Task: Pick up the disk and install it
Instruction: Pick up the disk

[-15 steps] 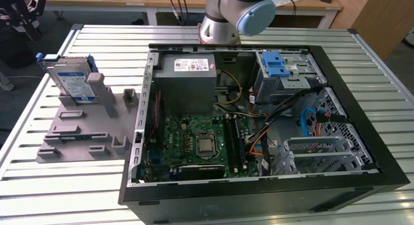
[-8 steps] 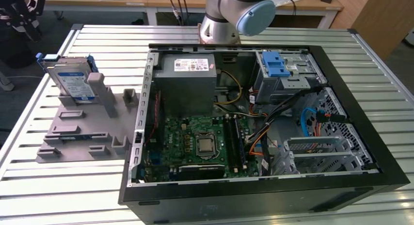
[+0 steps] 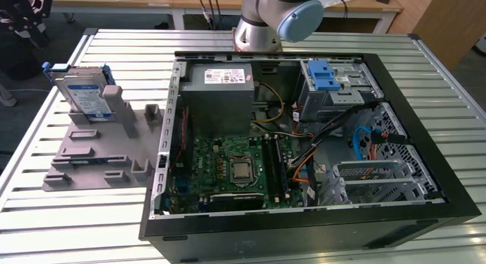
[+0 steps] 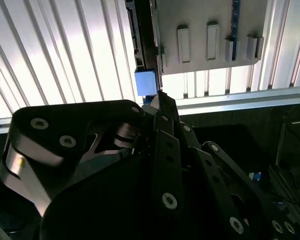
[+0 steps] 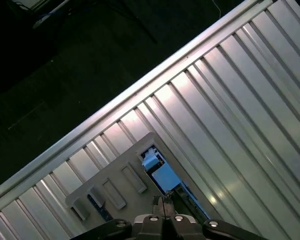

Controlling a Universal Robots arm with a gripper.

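Disk point(image 3: 83, 96) stands upright in grey holder point(image 3: 91, 161), far on the exterior view's left of bench point(image 3: 227, 42) | hand point(image 5: 162, 204) fingertips pressed together, gripping nothing | risk: coming down closed, it'd likely topple the disk rather than straddle it.

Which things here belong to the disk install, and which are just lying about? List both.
Job: disk, grey holder, open computer case, drive bay, gripper.
Just there: power supply, motherboard, slatted table.
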